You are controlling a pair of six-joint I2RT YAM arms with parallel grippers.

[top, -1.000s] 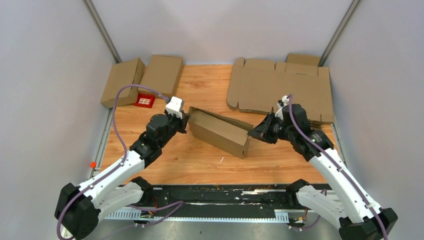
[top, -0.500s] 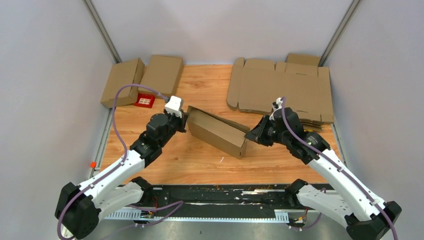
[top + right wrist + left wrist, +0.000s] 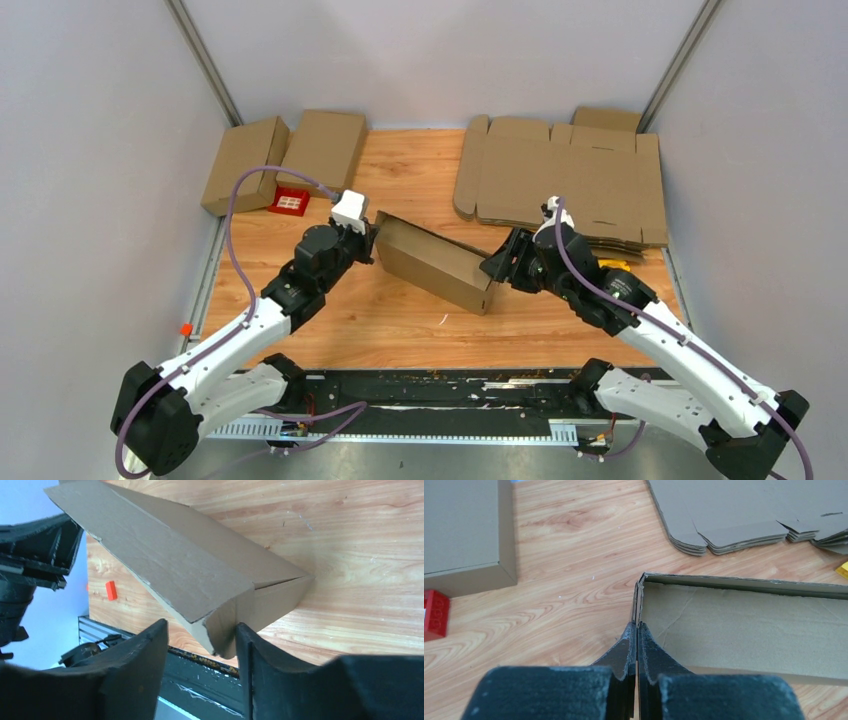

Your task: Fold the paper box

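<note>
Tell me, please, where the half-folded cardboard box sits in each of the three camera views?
Top external: the half-folded cardboard box lies diagonally at the centre of the picture.
Left wrist: it fills the right half, its open inside facing the camera and one corner at mid-frame.
Right wrist: it runs from the upper left down to an end at lower centre.
Shared landmark: the wooden table beneath it, seen in all three.

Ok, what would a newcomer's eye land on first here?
A half-folded brown cardboard box sits dead centre, the left claw pinched shut on its left end wall and the right claw open astride its right corner. Behind it, a stack of flat cardboard blanks fills the back right.
</note>
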